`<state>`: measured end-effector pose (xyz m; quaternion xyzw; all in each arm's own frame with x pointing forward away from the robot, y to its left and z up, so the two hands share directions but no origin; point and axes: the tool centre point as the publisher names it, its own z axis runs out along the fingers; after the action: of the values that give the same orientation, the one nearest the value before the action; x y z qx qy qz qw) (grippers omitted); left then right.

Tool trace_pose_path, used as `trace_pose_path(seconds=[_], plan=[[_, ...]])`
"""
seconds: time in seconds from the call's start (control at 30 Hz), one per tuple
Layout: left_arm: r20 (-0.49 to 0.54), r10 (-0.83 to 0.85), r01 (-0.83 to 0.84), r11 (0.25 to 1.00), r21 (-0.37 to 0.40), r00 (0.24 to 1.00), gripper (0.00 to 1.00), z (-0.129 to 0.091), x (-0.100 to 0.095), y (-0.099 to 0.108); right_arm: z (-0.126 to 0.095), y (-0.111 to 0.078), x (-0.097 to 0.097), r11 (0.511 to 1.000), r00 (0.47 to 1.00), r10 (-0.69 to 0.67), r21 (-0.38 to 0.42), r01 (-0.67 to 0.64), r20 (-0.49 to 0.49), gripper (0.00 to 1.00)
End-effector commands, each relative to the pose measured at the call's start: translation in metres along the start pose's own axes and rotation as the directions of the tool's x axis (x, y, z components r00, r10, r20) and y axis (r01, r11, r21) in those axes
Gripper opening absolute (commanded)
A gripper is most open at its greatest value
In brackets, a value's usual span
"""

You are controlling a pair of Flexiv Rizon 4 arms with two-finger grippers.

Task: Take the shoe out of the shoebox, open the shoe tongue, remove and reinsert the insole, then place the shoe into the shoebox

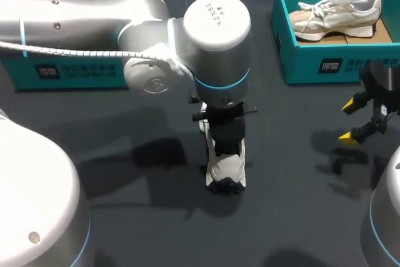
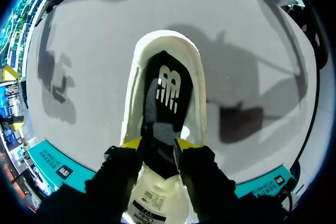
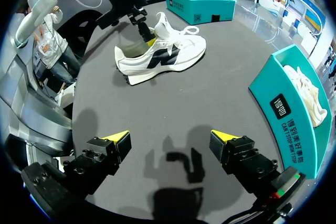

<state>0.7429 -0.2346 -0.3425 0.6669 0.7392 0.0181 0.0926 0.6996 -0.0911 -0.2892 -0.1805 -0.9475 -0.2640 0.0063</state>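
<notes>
You had the shoe (image 1: 225,170) out on the desk (image 1: 144,229), tongue (image 2: 157,188) open, left hand (image 2: 157,144) pinching the insole (image 2: 168,90), right hand (image 3: 169,137) wide and empty; removal, reinsertion and boxing seemingly remained.

White shoe (image 3: 157,59), black insole (image 2: 165,98); teal shoebox (image 1: 19,73); dark grey table (image 1: 294,173).

Silver arm (image 1: 87,20), blue-ringed joints; black fingers (image 3: 105,153) tipped yellow.

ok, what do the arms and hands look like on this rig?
Left arm and right arm: silver-grey rounded links, blue joint rings. Left carries a white ribbed cable and lettering on its joint cap. Left hand and right hand: black, blocky, yellow-tipped fingers.
</notes>
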Motion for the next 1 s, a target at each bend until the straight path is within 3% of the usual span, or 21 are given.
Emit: trace_pose_path(seconds=[0.03,0.2,0.33,0.47,1.0], plan=[[-0.003,-0.002,0.002,1.0,0.007,1.0,0.44,0.0,0.001,0.003,0.0,0.0,0.002,1.0,1.0,0.0,0.001,0.0,0.003,1.0],[-0.01,-0.008,0.008,1.0,0.015,1.0,0.52,0.002,0.001,0.005,0.0,0.0,0.002,1.0,1.0,0.0,0.001,0.0,0.003,1.0],[-0.009,-0.001,0.001,0.999,0.042,1.0,0.84,0.003,0.002,0.007,0.0,0.0,0.002,1.0,1.0,0.0,0.001,0.0,0.003,1.0],[-0.004,0.009,-0.009,0.998,0.065,1.0,1.0,0.004,0.001,0.009,0.0,0.0,0.002,1.0,1.0,0.0,0.001,0.0,0.003,1.0],[0.019,0.036,-0.037,0.994,0.105,0.999,1.0,-0.005,-0.004,0.019,0.0,0.0,0.002,1.0,1.0,0.0,0.001,0.0,0.003,1.0]])
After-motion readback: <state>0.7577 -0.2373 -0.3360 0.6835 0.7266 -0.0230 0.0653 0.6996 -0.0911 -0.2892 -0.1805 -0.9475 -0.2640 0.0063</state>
